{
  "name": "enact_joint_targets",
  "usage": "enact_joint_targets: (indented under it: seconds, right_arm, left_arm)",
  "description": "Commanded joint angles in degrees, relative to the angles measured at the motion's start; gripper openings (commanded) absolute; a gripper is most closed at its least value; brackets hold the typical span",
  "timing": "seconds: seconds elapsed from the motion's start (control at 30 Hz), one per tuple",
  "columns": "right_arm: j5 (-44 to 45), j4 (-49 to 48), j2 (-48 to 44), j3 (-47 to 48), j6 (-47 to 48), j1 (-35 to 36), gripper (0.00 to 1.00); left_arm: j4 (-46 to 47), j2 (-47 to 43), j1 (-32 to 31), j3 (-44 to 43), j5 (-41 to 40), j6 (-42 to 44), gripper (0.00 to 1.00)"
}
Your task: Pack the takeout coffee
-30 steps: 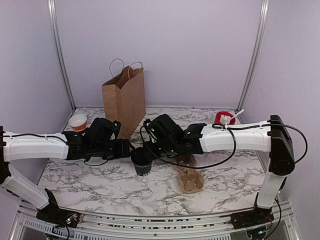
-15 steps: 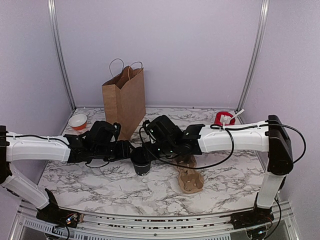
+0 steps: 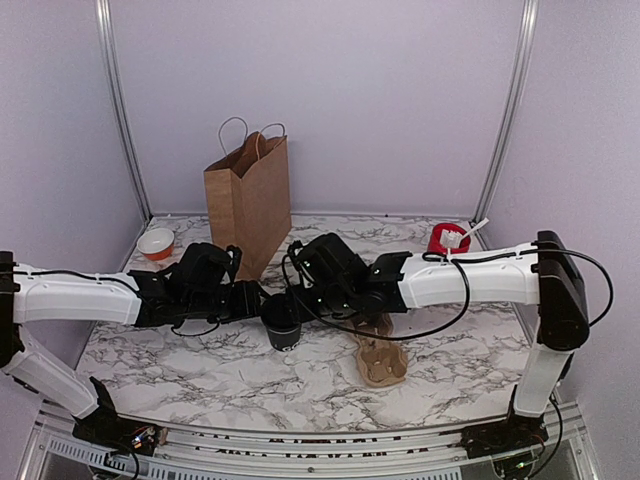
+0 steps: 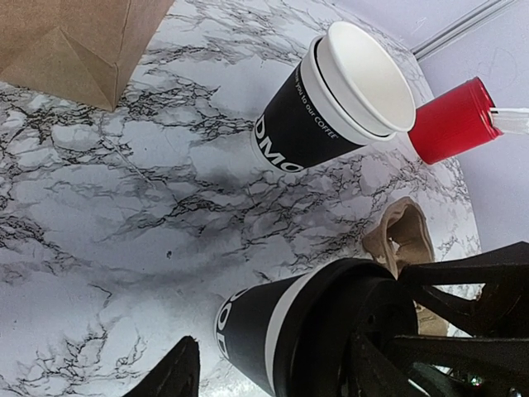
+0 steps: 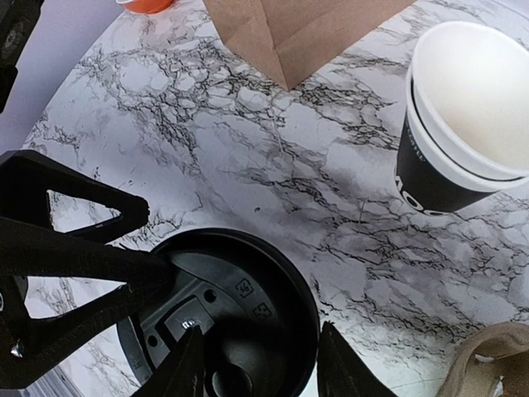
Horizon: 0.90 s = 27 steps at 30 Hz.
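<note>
Lidding looks to be the step in hand: the coffee cup (image 3: pixel 283 325) stands upright at the middle of the table (image 3: pixel 200 370) with its black lid (image 5: pixel 240 306) on top, and both arms meet over it. The left gripper (image 3: pixel 262 300) comes in from 9 o'clock with its fingers either side of the cup wall; I cannot tell whether they are clamped on it. The right gripper (image 5: pixel 260 364) comes in from 3 o'clock with one finger over the lid and the other at its rim, and the wrist view does not settle whether it pinches or merely presses.

I judge the lid looks seated, though not certainly so all round. The next move calls for one firm hold on the cup, the other arm out of the way, then a level lift toward the bag (image 3: pixel 248 200) at 11 o'clock, whose mouth is narrow and tall.

Count:
- one lidded cup
- one brown paper bag
- one stack of cups (image 4: pixel 331 107) without lids, number in it unclear
- one red cup (image 3: pixel 449 238) with white sticks, at 2 o'clock
- one cardboard carrier (image 3: pixel 380 355), at 4 o'clock
- one small bowl (image 3: pixel 156 243), at 10 o'clock
</note>
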State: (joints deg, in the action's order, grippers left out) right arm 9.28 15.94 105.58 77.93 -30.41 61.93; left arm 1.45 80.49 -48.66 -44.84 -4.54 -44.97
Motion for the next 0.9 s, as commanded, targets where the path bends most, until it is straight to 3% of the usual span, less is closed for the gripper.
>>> enact_joint_targets:
  seconds: [0.0, 0.5, 0.87]
  right_arm:
    - [-3.1, 4.0, -1.0, -1.2, 0.1, 1.2, 0.44]
    - [-2.6, 3.0, -7.7, -0.3, -0.9, -0.8, 0.48]
    - [-11.0, -2.0, -6.2, -3.1, -1.0, -8.1, 0.45]
  left_arm:
    - [-6.5, 2.8, 0.3, -0.7, -0.1, 2.7, 0.61]
    - [-8.7, 5.1, 0.3, -9.6, 1.3, 7.4, 0.64]
    - [-9.8, -0.3, 0.3, -8.7, 0.6, 6.8, 0.66]
